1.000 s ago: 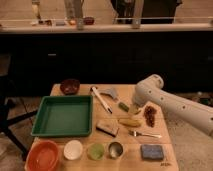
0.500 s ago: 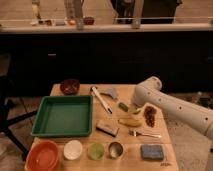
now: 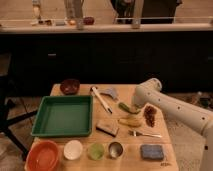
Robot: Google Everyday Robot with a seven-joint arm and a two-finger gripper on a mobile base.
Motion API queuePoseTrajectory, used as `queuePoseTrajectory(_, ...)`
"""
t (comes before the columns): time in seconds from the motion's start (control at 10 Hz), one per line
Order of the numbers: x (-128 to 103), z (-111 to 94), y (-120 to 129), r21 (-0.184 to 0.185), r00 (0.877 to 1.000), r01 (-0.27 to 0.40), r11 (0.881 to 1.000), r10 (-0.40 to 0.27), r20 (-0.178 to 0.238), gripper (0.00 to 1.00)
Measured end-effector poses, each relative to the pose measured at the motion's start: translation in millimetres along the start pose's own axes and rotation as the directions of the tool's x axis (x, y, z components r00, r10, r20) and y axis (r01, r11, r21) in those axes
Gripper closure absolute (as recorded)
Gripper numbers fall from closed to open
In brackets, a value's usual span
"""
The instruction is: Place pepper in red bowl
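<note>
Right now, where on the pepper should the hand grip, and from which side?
Probably mid-length on the pepper, across its slim width, coming from above: it lies flat on the table, long and thin. The hand is at the pepper's end nearest the arm.

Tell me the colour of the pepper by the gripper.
Green, shown best in the camera view; the pepper lies right at the gripper, near the table's middle.

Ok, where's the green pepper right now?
In the camera view, the pepper lies right of centre on the table, just behind the yellow corn-like piece and right of the white-handled utensil, with the gripper at its right end.
</note>
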Motion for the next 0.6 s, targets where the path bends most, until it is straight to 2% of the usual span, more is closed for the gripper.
queuePoseTrajectory(0.4, 11, 5, 3, -0.024, 1.0, -0.016, 1.0, 0.016, -0.021, 0.52)
queuePoseTrajectory(0.6, 14, 9, 6, -0.038, 0.999, -0.015, 0.999, 0.014, -0.032, 0.65)
